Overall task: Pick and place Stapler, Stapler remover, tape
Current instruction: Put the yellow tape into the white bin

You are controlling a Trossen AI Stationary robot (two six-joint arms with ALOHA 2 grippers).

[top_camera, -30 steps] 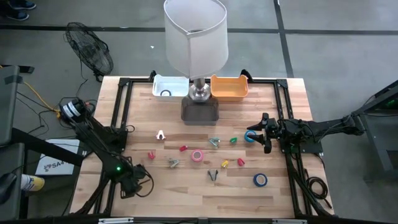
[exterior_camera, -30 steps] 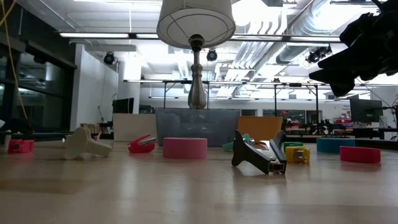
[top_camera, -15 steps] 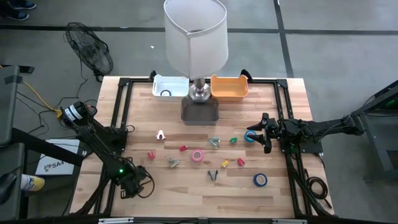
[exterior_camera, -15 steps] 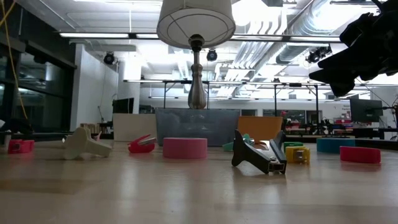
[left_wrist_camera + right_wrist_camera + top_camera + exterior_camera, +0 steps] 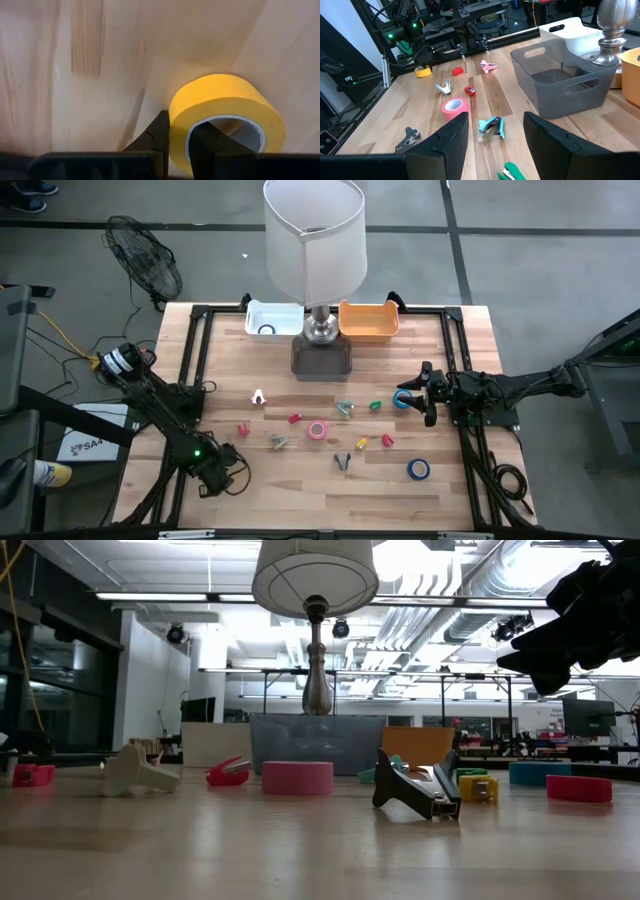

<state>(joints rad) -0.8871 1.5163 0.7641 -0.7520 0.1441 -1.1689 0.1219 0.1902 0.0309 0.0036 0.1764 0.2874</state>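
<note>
The yellow tape (image 5: 225, 117) lies on the counter (image 5: 300, 490) near its front left corner, and the left end effector (image 5: 185, 145) has just closed on it: a second ago its fingers were well apart, now they are pressed together through the roll's wall, one finger (image 5: 157, 135) outside and the other inside the open centre. In the high view the left end effector (image 5: 215, 473) has also crept a little toward the middle of the counter over that second. As I read it, the grasp is made and the lift and carry to a bin come next; the roll sits on the wood, not yet raised.

Farther out, the pink tape (image 5: 317, 430) rests at mid-counter among small clips and blocks, one blue tape (image 5: 418, 470) lies toward the front right, and another blue tape (image 5: 401, 400) sits just under the right end effector (image 5: 425, 392). That end effector hovers above the counter, unchanged, its fingers (image 5: 452, 132) spread with nothing between them. The white bin (image 5: 275, 319), grey bin (image 5: 320, 358) and orange bin (image 5: 368, 321) stand at the back around the lamp (image 5: 314, 240).
</note>
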